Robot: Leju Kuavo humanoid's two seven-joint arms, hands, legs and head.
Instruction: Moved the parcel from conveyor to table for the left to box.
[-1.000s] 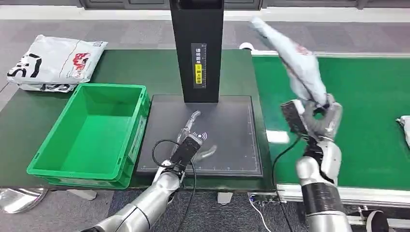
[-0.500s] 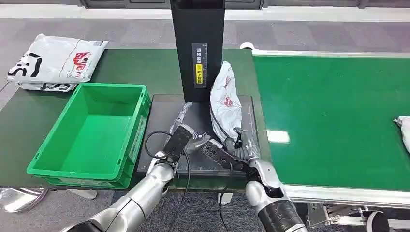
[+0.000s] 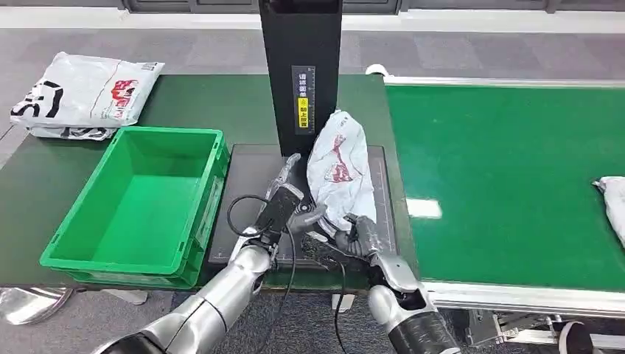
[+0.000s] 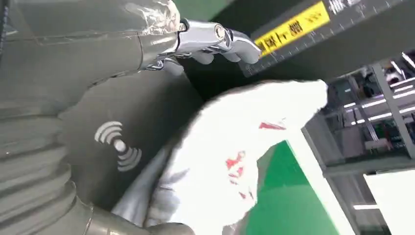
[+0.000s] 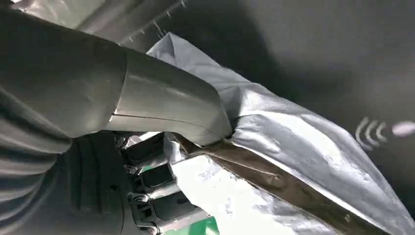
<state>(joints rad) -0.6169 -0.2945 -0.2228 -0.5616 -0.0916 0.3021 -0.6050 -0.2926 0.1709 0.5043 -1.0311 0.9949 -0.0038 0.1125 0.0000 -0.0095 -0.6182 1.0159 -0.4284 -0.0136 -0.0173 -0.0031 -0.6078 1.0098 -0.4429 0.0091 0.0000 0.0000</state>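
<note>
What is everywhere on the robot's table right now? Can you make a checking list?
Surface: dark green table with a black scan pad and a black post.
Job's things: white parcel held tilted over the pad; green bin holds nothing.
Clutter: another white bag at the table's far corner.
Hands: right hand grips the parcel's near end; left hand beside it, fingers apart.
Cables: black cable looping at the left wrist.
Surroundings: green conveyor carrying one more parcel.
</note>
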